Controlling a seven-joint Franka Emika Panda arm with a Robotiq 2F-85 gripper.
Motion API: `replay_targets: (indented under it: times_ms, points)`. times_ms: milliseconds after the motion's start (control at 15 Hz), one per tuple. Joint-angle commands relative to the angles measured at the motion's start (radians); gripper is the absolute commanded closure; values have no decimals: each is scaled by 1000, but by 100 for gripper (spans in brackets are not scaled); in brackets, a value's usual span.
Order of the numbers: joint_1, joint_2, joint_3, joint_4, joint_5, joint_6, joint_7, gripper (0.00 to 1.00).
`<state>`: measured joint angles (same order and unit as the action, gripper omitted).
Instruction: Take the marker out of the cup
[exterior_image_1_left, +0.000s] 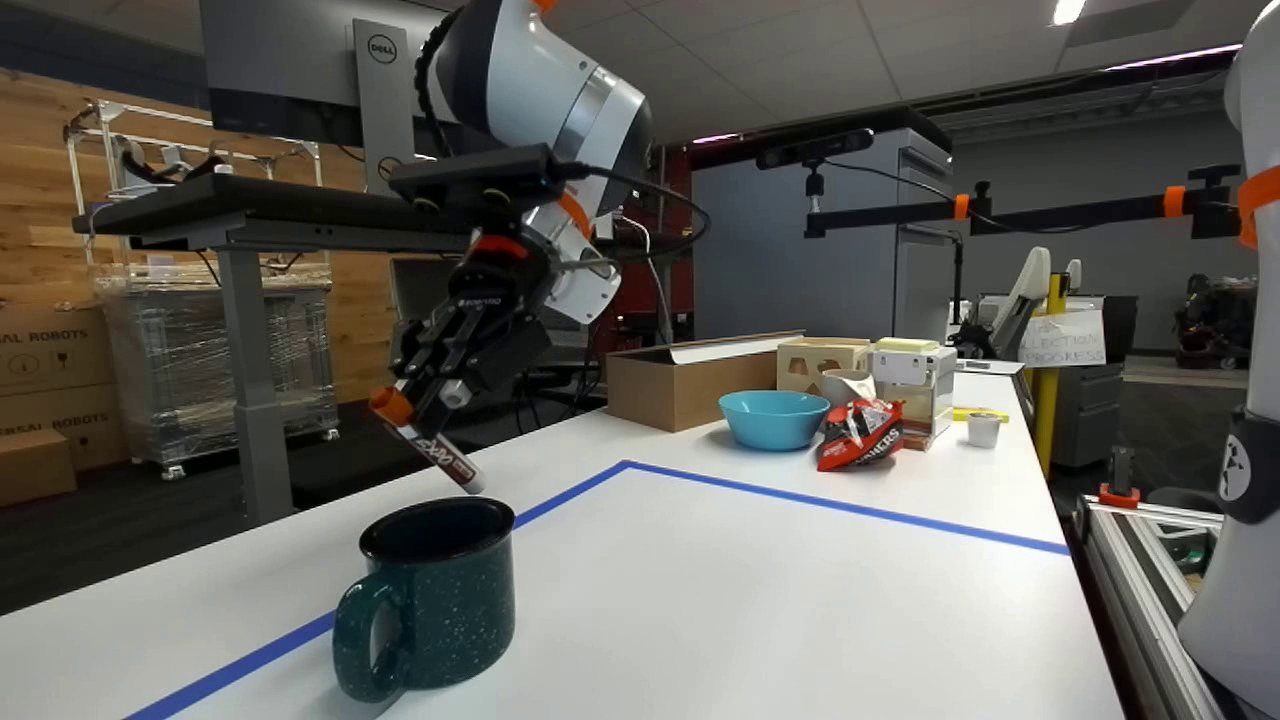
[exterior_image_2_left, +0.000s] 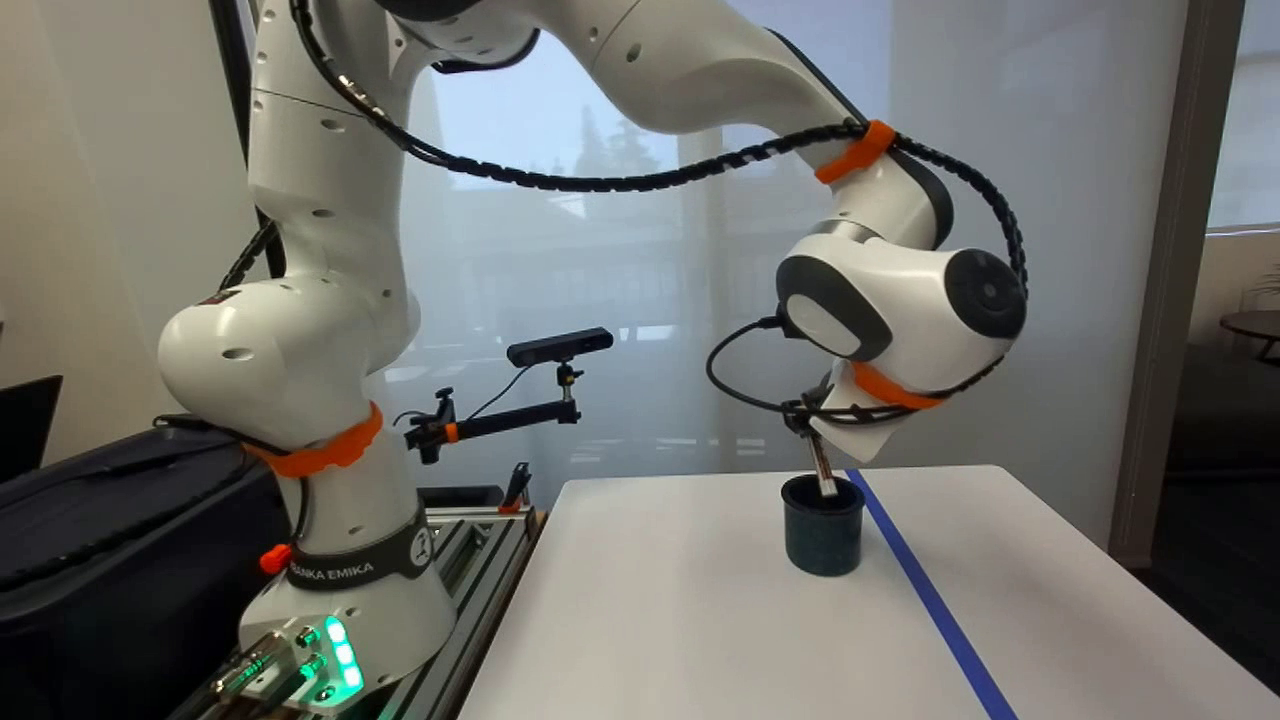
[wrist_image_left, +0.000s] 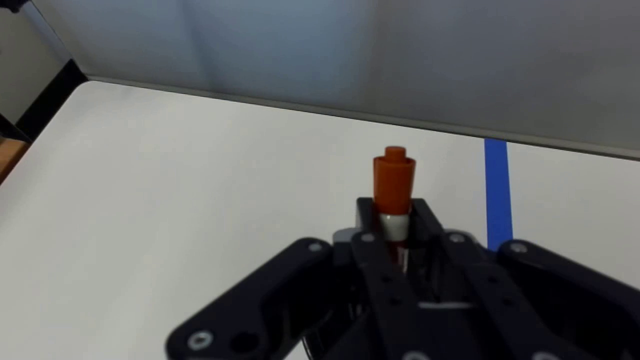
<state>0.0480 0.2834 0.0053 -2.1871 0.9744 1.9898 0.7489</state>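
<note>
Pinching the marker (exterior_image_1_left: 434, 450) near its orange end, our end effector (wrist_image_left: 395, 221) holds it tilted, out of the cup (exterior_image_1_left: 458, 600), lower end near the rim. We judge the taking-out done; setting the marker down beside the cup seems all that's left.

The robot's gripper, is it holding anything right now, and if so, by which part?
The gripper holds the orange-capped marker near its capped end, about where the orange cap meets the white band.
</note>
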Motion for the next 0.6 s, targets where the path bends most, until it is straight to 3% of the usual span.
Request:
replay_targets:
  times_ms: [0,333,533]
  points:
    - [16,-174,-12,-174,-8,49,67,95]
    - [7,-259,3,-322,9,71,97,95]
    - [-1,-247,2,-376,9,120,69,95]
